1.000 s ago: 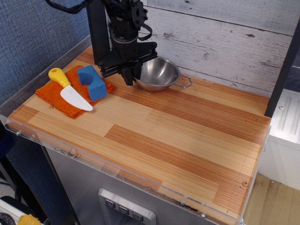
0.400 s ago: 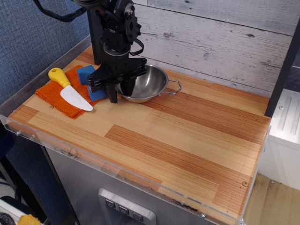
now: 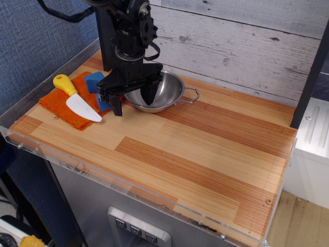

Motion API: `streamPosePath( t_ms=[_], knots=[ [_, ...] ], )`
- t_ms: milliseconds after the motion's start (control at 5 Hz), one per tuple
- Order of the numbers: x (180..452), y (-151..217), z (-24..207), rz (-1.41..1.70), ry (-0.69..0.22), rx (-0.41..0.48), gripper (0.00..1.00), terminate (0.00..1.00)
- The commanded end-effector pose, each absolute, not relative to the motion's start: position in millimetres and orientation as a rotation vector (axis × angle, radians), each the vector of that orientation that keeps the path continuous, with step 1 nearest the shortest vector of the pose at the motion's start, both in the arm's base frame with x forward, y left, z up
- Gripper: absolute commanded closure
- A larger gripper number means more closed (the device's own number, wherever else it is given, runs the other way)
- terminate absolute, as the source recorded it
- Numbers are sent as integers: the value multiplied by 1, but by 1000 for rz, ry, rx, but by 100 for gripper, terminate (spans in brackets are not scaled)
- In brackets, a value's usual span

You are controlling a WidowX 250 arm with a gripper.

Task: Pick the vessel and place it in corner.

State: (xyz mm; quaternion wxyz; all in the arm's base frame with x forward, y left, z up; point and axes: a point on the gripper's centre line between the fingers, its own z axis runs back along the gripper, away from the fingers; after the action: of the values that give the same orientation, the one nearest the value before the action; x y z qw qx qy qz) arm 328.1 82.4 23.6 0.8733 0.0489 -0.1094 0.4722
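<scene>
The vessel (image 3: 165, 93), a shiny steel bowl with a wire loop handle showing on its right side, rests on the wood tabletop near the back left, next to the blue foam block (image 3: 94, 82). My gripper (image 3: 132, 104) points down at the bowl's left rim. Its jaws are spread, one finger (image 3: 149, 96) inside the bowl and the other (image 3: 117, 106) outside on the table. Neither visibly presses the rim. The corner (image 3: 96, 55) lies behind and to the left, by the black post (image 3: 105, 36), partly hidden by my arm.
An orange cloth (image 3: 60, 105) lies at the left with a yellow-handled white knife (image 3: 77, 100) on it, and the blue block at its far edge. Clear acrylic edging (image 3: 103, 172) runs along the front and right table edges. A white unit (image 3: 313, 134) stands at the right.
The bowl moved left toward the blue block with my gripper shut on its rim. Since then the jaws have spread apart and the bowl sits still.
</scene>
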Motion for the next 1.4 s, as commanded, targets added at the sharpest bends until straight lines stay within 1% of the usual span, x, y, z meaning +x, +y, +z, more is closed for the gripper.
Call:
streamPosePath(
  t_ms=[0,200,400,600,800,1200],
  knots=[
    [328,94,60,995,-314,42,0,0],
    [328,98,98,1003,-379,-32,0,0],
    [323,99,135,1000,-411,-41,0,0],
    [313,97,160,977,-435,-56,0,0],
    [304,93,172,954,-435,-74,0,0],
    [304,93,172,954,-435,-74,0,0]
  ],
)
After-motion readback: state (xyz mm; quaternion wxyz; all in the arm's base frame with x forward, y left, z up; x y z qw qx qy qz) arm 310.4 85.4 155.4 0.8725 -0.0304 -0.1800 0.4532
